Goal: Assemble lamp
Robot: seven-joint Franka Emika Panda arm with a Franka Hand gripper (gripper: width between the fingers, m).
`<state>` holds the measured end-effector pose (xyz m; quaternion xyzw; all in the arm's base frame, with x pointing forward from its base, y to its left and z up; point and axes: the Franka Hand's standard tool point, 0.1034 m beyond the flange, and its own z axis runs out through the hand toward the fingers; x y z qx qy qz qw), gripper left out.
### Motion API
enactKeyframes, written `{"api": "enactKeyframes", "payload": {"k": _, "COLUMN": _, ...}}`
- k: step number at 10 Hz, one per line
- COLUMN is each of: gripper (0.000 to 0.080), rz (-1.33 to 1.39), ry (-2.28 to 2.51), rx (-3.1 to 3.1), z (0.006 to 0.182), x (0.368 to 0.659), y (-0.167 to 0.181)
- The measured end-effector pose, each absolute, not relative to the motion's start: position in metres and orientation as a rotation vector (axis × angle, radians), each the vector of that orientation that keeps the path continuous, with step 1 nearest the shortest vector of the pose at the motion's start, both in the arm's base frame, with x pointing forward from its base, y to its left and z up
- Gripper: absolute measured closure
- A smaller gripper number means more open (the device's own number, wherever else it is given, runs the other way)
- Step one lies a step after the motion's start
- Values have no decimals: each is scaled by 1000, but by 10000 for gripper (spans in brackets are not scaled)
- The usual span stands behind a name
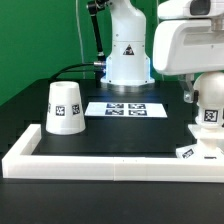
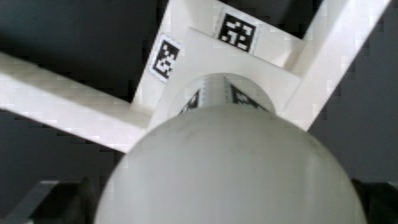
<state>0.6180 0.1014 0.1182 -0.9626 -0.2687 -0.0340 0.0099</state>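
Bulb (image 2: 214, 160) fills the wrist view over the tagged base (image 2: 240, 45), gripper (image 1: 203, 98) jaws wide beside it, while only the exterior view shows the shade (image 1: 64, 107) standing far left, marker board (image 1: 125, 108) between.

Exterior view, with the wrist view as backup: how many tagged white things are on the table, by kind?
Lamp shade: 1
Lamp bulb: 1
Lamp base: 1
Marker board: 1
Total: 4
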Motion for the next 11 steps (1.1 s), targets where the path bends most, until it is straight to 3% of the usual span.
{"api": "enactKeyframes", "payload": {"k": 8, "gripper": 100, "rz": -68, "ry": -1419, "rx": -2801, "z": 121, "x": 619, "y": 96}}
{"api": "enactKeyframes", "payload": {"k": 9, "gripper": 221, "rz": -69, "ry": -1411, "rx": -2805, "z": 121, "x": 619, "y": 96}}
{"api": "enactKeyframes", "payload": {"k": 11, "gripper": 222, "rz": -69, "ry": -1377, "rx": -2821, "z": 121, "x": 619, "y": 96}}
